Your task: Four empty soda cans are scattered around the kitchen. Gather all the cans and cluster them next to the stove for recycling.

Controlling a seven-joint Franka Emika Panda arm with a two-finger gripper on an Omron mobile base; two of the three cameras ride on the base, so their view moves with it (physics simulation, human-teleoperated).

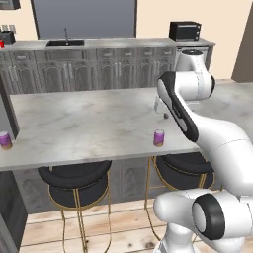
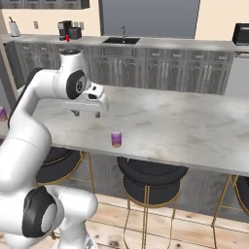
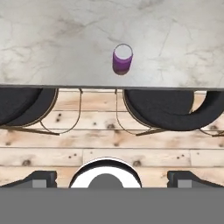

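A purple soda can (image 1: 158,138) (image 2: 116,138) stands upright on the marble island, close to its front edge. My gripper (image 2: 87,115) (image 1: 163,112) hovers in front of the island, short of that can, open, nothing between its fingers. The hand view looks down on the same can (image 3: 122,59) from above, well ahead of the gripper (image 3: 112,178). A second purple can (image 1: 5,140) (image 2: 2,113) stands at the island's left end. Beside a coffee machine on the back counter is a small red can (image 1: 1,44) (image 2: 67,38). The stove is out of view.
Black bar stools (image 1: 74,178) (image 2: 151,175) stand under the island's front edge, over plank floor. The back counter holds a sink (image 1: 65,43) (image 2: 121,40) and a black microwave (image 1: 185,30). A broad bare stretch of island top (image 1: 84,118) lies left of the gripper.
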